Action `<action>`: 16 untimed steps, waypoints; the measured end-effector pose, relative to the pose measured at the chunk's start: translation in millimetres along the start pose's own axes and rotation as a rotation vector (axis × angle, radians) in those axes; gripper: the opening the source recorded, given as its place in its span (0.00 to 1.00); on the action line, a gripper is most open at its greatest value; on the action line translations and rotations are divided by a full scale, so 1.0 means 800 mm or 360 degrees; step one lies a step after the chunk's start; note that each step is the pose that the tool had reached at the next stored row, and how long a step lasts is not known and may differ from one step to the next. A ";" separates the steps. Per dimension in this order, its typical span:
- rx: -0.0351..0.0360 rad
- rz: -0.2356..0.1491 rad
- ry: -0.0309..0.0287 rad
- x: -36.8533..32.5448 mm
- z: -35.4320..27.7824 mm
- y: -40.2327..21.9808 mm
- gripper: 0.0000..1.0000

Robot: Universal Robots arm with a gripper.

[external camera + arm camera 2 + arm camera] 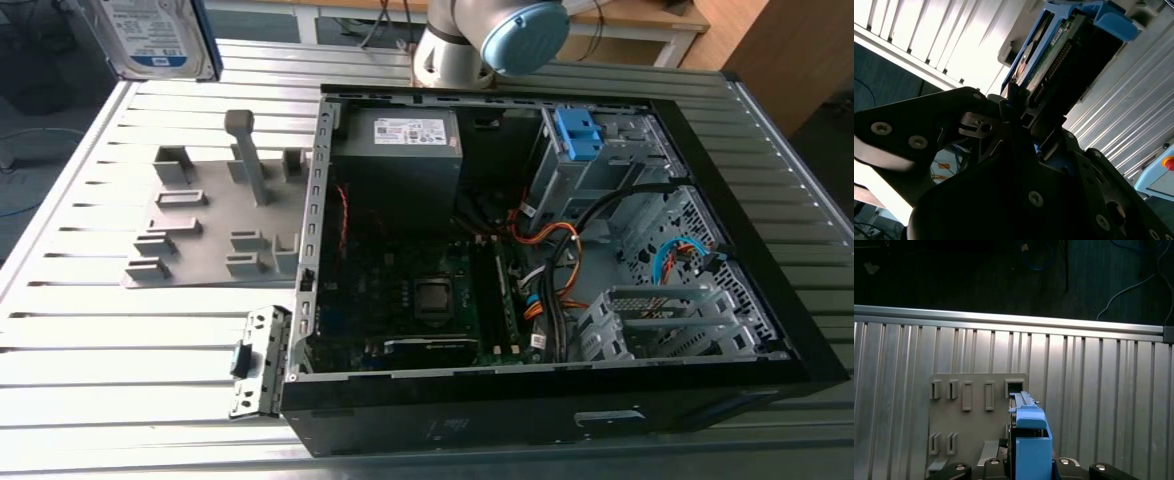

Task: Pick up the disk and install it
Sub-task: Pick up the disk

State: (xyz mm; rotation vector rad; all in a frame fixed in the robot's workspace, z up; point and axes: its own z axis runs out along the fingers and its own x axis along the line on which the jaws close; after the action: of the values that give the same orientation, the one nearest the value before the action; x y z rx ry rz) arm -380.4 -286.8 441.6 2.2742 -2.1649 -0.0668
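Entered as standing on one ribbed metal table [80, 400]: one open computer case [534, 425], one grey fixture plate [200, 250] and one detached silver bracket [260, 360]. Inside the case are counted one grey power-supply box [396, 150], one blue ribbed latch [577, 135] and one processor socket [434, 297]. One disk [150, 35] and one robot arm [467, 40] are also listed.

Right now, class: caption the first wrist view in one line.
Disk held edge-on, blue bracket nearest, grey slotted plate and ribbed table beyond.
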 end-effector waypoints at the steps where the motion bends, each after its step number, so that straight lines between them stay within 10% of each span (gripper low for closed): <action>1: 0.0000 0.0000 0.00000 0.0000 -0.0015 0.0001 0.36; 16: 0.0000 0.0000 0.00000 -0.0007 -0.0227 0.0007 0.36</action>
State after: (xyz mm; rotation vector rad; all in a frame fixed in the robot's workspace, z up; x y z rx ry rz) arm -380.4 -286.8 459.7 2.2742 -2.1649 -0.0668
